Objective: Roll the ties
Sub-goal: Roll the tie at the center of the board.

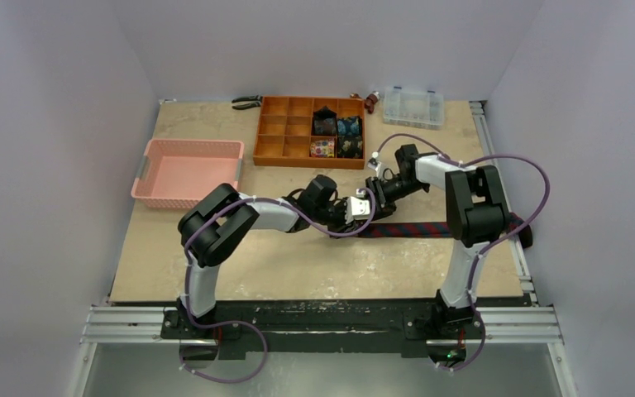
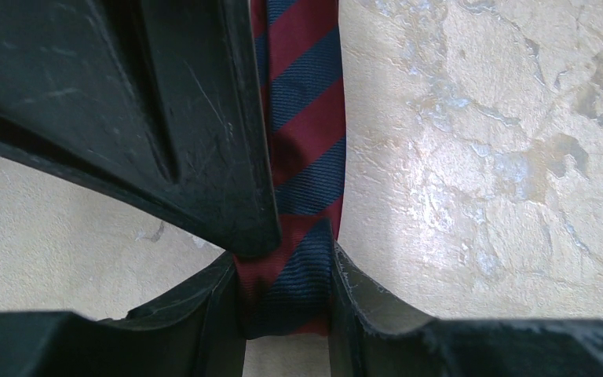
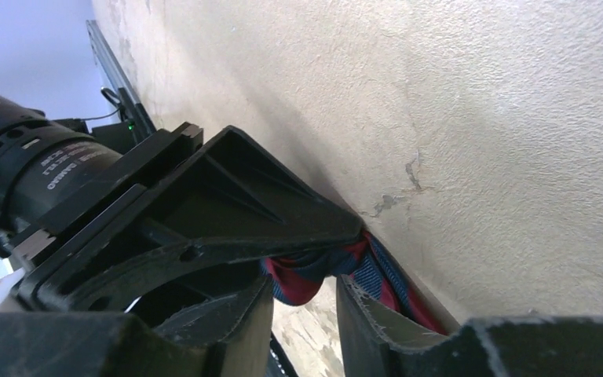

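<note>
A navy tie with red diagonal stripes [image 1: 430, 229] lies flat across the table towards the right edge. Its left end sits between the jaws of my left gripper [image 2: 286, 306], which is shut on the tie [image 2: 306, 141] across its width. My right gripper [image 1: 372, 188] meets the left gripper [image 1: 362, 213] at that same end. In the right wrist view my right gripper [image 3: 305, 314] is open, with bare table showing in the gap. A folded bunch of the tie [image 3: 322, 271] hangs just past its tips. Small rolled ties [image 1: 325, 122] fill compartments of the orange organiser [image 1: 285, 124].
A pink basket [image 1: 186, 174] stands at the left of the table. A clear plastic box [image 1: 413, 106] and pliers [image 1: 246, 102] lie along the far edge. Purple cables loop around both arms. White walls close in the table.
</note>
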Motion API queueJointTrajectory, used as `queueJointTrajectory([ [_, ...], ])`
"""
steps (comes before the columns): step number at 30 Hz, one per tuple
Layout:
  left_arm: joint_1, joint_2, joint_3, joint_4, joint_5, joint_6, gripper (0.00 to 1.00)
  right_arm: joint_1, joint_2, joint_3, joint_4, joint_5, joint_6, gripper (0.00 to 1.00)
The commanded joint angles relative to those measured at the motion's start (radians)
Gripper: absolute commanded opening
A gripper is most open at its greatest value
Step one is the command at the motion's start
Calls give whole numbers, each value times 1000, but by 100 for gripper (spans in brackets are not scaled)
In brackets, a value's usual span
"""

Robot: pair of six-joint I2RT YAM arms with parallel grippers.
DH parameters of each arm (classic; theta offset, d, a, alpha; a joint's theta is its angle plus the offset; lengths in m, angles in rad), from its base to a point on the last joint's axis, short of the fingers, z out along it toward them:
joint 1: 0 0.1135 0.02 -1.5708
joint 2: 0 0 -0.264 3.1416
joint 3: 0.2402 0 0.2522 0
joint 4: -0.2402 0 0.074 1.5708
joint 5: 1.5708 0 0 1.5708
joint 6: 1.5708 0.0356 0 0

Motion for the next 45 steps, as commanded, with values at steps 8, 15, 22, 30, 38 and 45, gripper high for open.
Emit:
queueJointTrajectory([
  [8,-3,78,-23,-243,-96,48,22,8,42,-18,18,-32,-28,32],
  [15,-3,81,-13,-249,-100,43,22,10,47,-18,-36,-121,-75,33],
  [22,-4,83,-8,-252,-101,41,22,11,46,-42,-26,-87,-74,10],
  [30,30,52,-102,-28,-7,-38,54,11,79,-51,15,160,-39,0],
  [38,51,65,-175,307,101,-150,63,38,100,-41,16,306,-53,0],
  [45,56,123,-226,596,181,-304,65,84,117,-25,13,421,-43,0],
])
